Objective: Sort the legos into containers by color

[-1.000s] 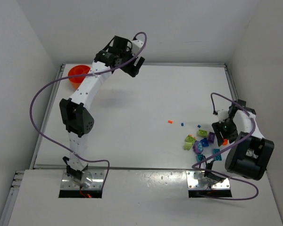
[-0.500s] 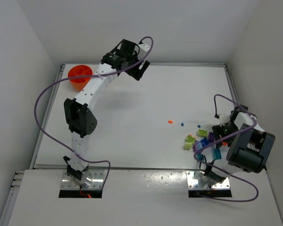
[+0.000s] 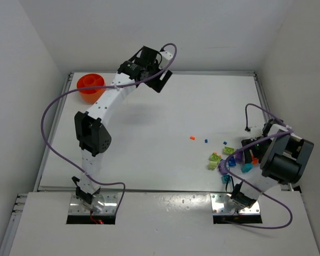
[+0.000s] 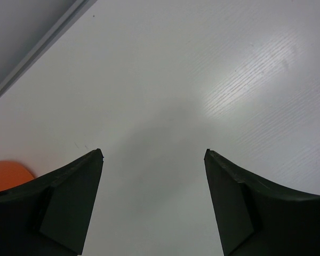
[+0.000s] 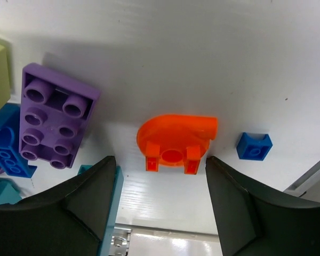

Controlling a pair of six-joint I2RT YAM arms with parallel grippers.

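The small round orange plastic bowl (image 3: 90,84) sits in the far-left corner of the white table (image 3: 149,122), contents indiscernible. The left gripper (image 4: 153,153) hangs near it, jaws spread. The right gripper (image 5: 160,158), jaws spread, hangs over a rounded orange plastic brick (image 5: 173,140) by the right edge.

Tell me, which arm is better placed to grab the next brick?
The right. Its right gripper hangs open directly over an orange piece in the lego pile, one finger on each side. The left gripper, open and empty, is far off over bare table, nearer the orange bowl.
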